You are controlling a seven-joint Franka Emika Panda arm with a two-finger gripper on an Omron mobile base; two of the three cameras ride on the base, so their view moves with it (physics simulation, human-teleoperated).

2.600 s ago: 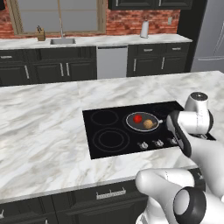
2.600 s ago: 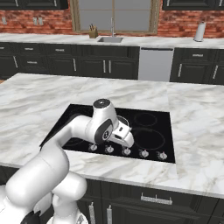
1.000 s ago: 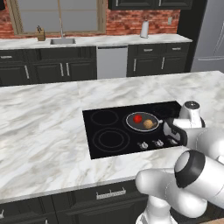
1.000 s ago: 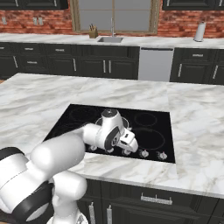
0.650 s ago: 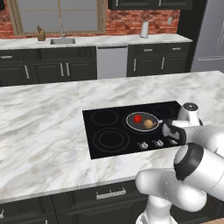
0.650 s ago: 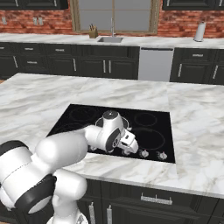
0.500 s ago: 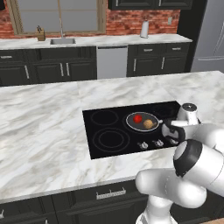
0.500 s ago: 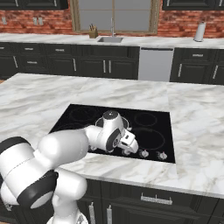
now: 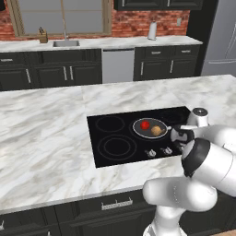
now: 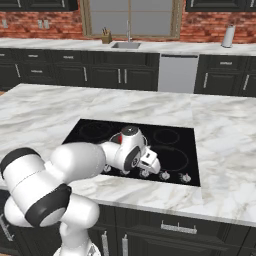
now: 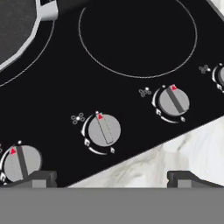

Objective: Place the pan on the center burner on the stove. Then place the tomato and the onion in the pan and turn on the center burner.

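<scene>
Left base view shows the marble island counter [image 9: 46, 138] with the stove [image 9: 115, 150] set into it, and all places below are given from the stove. The white arm [image 9: 207, 161] leans in over the stove's near right corner, its hand low above the knob row. The pan [image 9: 150, 128] sits on the center burner [image 10: 112, 142] in the middle of the stove, its handle pointing toward the stove's right side. Inside the pan lie the tomato [image 9: 145, 124], on the side toward the stove's far edge, and the onion [image 9: 157, 131] just beside it, nearer the handle. In the hand view the gripper [image 11: 111, 179] has its jaws spread wide, holding nothing; its tips [image 11: 37, 178] stand over the stove's front edge where black glass meets marble. Just beyond them is one silver knob [image 11: 104, 130], with another [image 11: 173, 101] to one side and a third [image 11: 21, 162] to the other, each with its red mark pointing toward the burners.
</scene>
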